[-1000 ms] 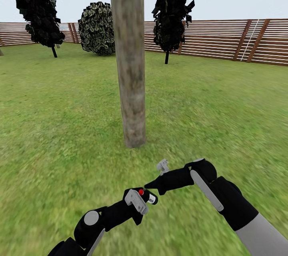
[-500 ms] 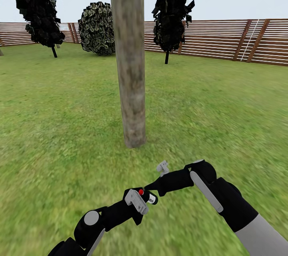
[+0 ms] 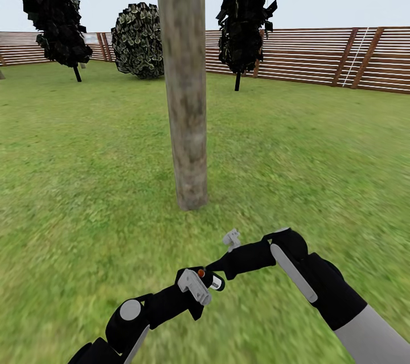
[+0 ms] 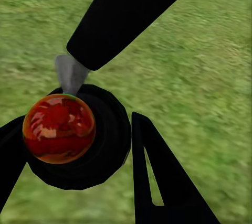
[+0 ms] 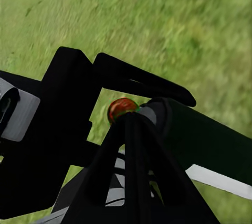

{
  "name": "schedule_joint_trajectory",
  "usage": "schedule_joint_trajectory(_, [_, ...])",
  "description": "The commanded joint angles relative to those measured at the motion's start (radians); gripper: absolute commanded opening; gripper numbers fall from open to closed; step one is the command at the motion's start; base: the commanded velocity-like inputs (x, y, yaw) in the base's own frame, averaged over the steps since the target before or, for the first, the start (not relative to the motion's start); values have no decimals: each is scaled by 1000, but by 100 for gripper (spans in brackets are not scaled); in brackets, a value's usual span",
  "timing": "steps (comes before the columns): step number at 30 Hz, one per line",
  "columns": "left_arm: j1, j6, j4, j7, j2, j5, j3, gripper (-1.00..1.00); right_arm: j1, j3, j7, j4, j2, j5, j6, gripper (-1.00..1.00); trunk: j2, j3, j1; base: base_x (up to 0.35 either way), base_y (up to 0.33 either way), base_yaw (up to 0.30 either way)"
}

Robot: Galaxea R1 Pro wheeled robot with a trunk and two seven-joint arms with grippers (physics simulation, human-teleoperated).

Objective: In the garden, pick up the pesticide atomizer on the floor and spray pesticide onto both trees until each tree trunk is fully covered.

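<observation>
Left claw (image 3: 209,280) grips pesticide atomizer (image 4: 79,140); right claw (image 3: 212,264) state unclear; tree trunk (image 3: 185,96) ahead, open grass (image 3: 85,153) around

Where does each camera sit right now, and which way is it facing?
Head view: on the head, looking forward and down over the lawn at the tree trunk; both arms show, left gripper and right gripper close together.
Left wrist view: on the left arm, looking along its jaws at the pesticide atomizer between them, grass beyond.
Right wrist view: on the right arm, looking past its jaws at grass.
Both wrist views share the atomizer's red cap.
</observation>
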Motion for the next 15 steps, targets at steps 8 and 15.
schedule_joint_trajectory(8, [-1, 5, -1, 1, 0, -2, -2, -100, -1, 2, 5, 17, 5, 3, 3, -100, 0, -1, 0, 0, 0, 0])
schedule_joint_trajectory(15, [-1, 5, 0, 2, 0, -4, -13, -100, 0, -8, 6, -25, 0, -1, 3, -100, 0, -1, 0, 0, 0, 0])
